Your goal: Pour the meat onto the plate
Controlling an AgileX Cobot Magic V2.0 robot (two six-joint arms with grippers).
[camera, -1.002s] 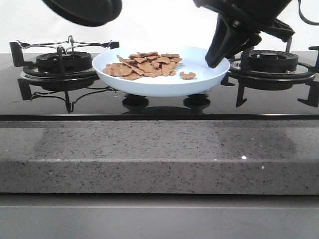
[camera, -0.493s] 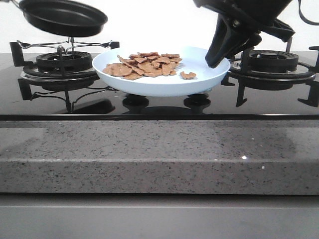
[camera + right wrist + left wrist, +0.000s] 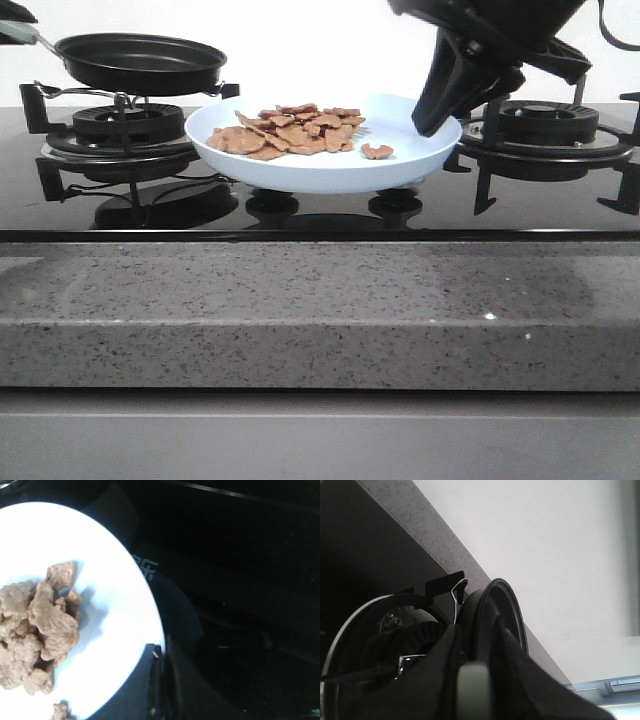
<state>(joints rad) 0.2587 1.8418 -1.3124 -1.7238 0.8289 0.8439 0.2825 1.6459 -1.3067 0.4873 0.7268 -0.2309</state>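
1. Since the stove [image 3: 320,215] spans the whole front view, it comes first: a glossy black top with 2 burner grates [image 3: 120,125], 1 on each side, behind a speckled grey counter edge [image 3: 320,310].
2. The plate [image 3: 322,165] sits between the burners; the right gripper [image 3: 432,122] grips its right rim, jaws clamped on the edge, as the right wrist view shows.
3. The frying pan [image 3: 140,62] tilts toward the front camera, its near edge on the left grate, and looks empty. The left gripper [image 3: 470,680] holds its pale handle [image 3: 20,32], jaws closed around it.
4. The meat [image 3: 290,130] lies heaped on the plate's left half, with 1 piece [image 3: 377,151] apart near the middle.
5. By my reading, the pouring is done and the step in hand is parking the pan; next calls for lowering it flat onto the grate, then letting go.
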